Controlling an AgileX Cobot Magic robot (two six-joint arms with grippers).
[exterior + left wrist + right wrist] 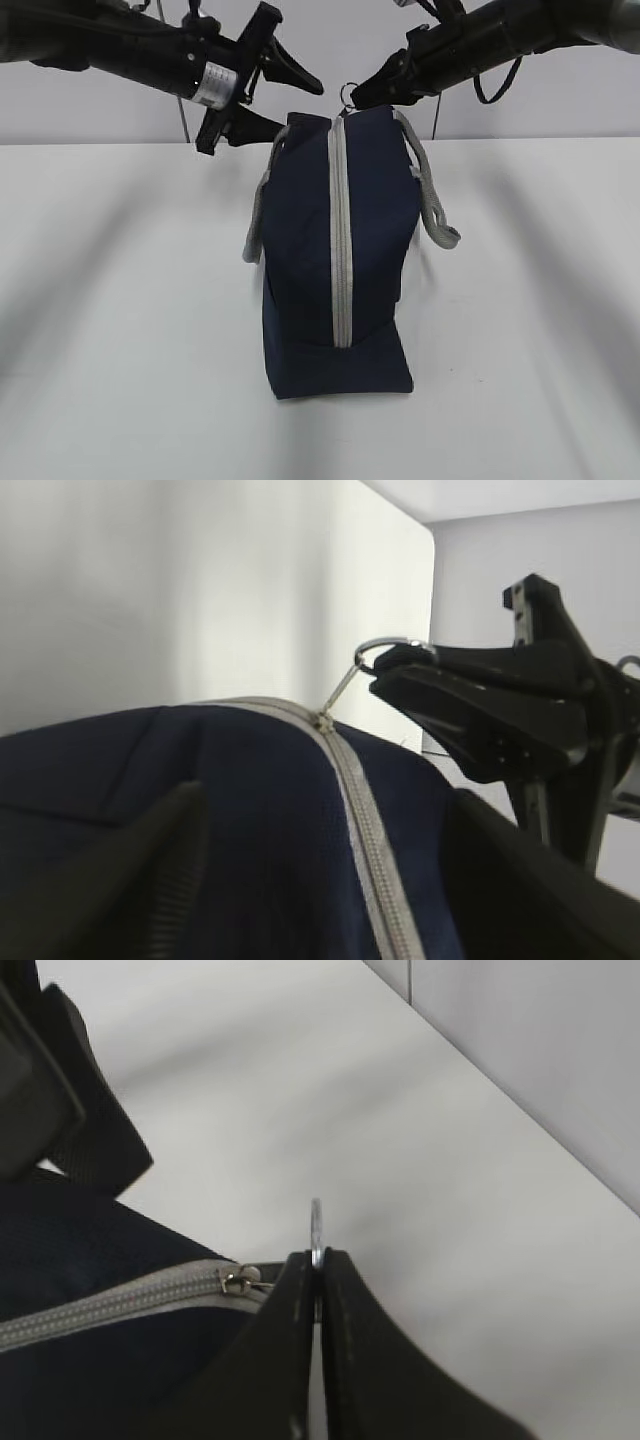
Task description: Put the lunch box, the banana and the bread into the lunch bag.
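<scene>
Blue cloth of the lunch bag [340,270] is being shown closest, low in the middle of the outside picture, standing on the white table [120,330]. Its grey zipper [340,230] is being seen running straight up and down the near side, and it is shut all the way to the top. At the top of the bag, the ring pull [316,1228] is being pinched by the right gripper [318,1265], whose fingers are pressed together on it. The ring is being held just past the far end of the zipper, in line with it, so the pull is likely to be drawn back along that grey line. The left gripper [272,92] is being held at the upper left, just beside the top corner of the bag, with its fingers spread wide and nothing between them. No lunch box, banana or bread is being seen in any picture.
</scene>
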